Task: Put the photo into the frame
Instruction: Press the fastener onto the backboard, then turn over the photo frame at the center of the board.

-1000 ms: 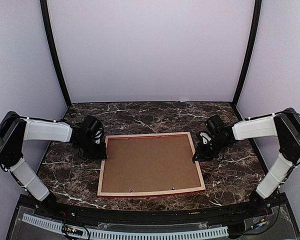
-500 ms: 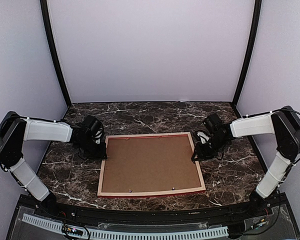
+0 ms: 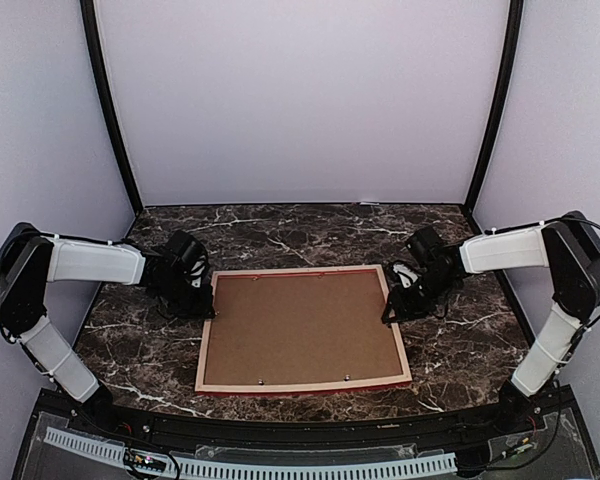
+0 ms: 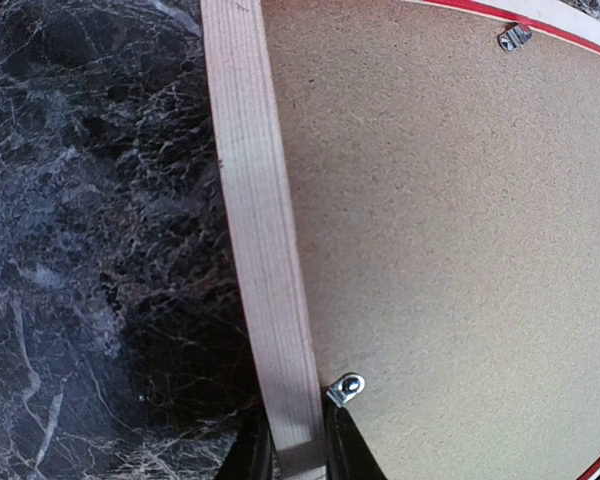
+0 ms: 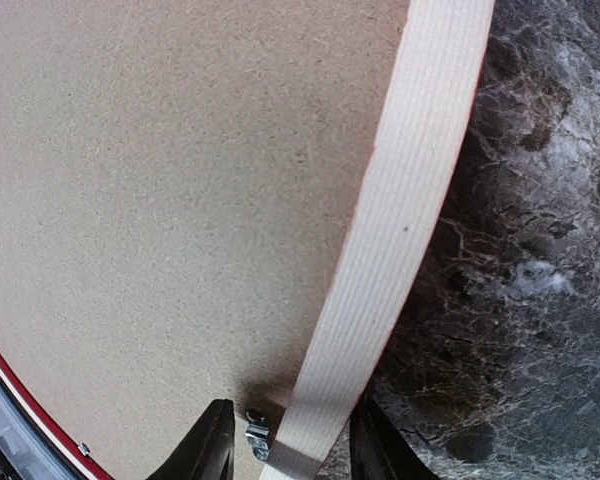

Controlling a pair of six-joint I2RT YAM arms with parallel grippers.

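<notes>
The frame (image 3: 300, 385) lies face down mid-table (image 3: 280, 232), pale wood up, with the brown backing board (image 3: 300, 325) filling it. The photo we cannot see. At 9 o'clock the left gripper (image 4: 298, 455) pinches the rail (image 4: 265, 250), jaws snug on the wood beside a metal clip (image 4: 345, 388). At 3 o'clock the right gripper (image 5: 295, 445) straddles its side with gaps showing, holding nothing. We judge the frame light and stiff, yet thin enough to twist, so it is best gripped gently across 2 opposite sides.
</notes>
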